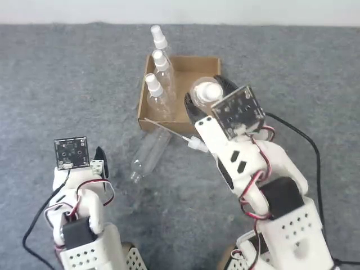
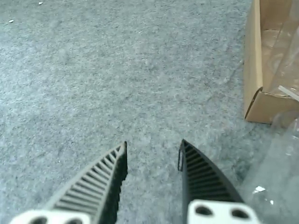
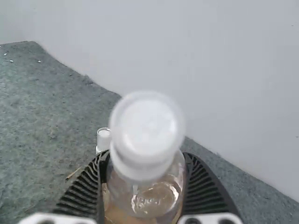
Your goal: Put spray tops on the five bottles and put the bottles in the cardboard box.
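Three capped bottles (image 1: 163, 70) stand in the cardboard box (image 1: 194, 63); the right gripper (image 3: 145, 163) pinches a fourth bottle (image 3: 145, 126) over it — lowering and release should follow. The left gripper (image 2: 152, 161) is spread (idle); the last bottle (image 1: 151, 151) lies uncapped beside its spray top (image 1: 198, 144).

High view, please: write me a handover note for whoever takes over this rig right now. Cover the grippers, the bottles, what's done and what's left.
Left gripper: open and empty, over the carpet.
Right gripper: shut on a capped bottle, held above the cardboard box.
Three capped bottles stand in the box, along the side nearer the left arm.
The fifth bottle lies on the carpet with no top. A loose spray top lies beside it.
Done: four bottles capped, three boxed.
Left: set the held bottle in the box, then cap and box the fifth.
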`<state>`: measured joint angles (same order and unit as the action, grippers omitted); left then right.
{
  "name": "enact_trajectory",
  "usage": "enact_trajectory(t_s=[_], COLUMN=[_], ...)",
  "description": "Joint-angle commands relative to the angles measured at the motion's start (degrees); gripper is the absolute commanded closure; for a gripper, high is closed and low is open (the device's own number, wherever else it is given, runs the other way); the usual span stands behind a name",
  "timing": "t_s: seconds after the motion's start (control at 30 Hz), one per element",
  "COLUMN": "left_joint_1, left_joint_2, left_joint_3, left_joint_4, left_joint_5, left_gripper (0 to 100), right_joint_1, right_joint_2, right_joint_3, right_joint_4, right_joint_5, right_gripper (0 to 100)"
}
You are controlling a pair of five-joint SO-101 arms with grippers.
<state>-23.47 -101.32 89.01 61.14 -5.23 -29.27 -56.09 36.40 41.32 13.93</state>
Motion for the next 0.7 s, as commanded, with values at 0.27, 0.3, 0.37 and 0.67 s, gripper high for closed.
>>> enact_trajectory(t_s=[0.27,0.3,0.37,0.67], left_joint_1=[-2.90,-3.60,-3.96,-3.78], left_joint_2=[-0.70,-0.70,-0.70,-0.70], left_joint_3=[0.13,0.57,1.98,4.79], left_joint_4=[0.97,1.14,1.05,-1.76], left_joint_5=[-0.53,-0.53,-0.53,-0.53], left_gripper=[83,83,83,83], right_joint_1=[1.54,1.54,1.54,1.54], right_joint_2=[6.99,7.87,9.98,21.32], right_joint_3=[-7.38,-8.09,-9.76,-17.85], right_joint_4=[-2.77,-2.77,-2.86,-3.30], right_joint_5=[0.26,0.26,0.26,0.26], right_gripper=[99.2,99.2,99.2,99.2])
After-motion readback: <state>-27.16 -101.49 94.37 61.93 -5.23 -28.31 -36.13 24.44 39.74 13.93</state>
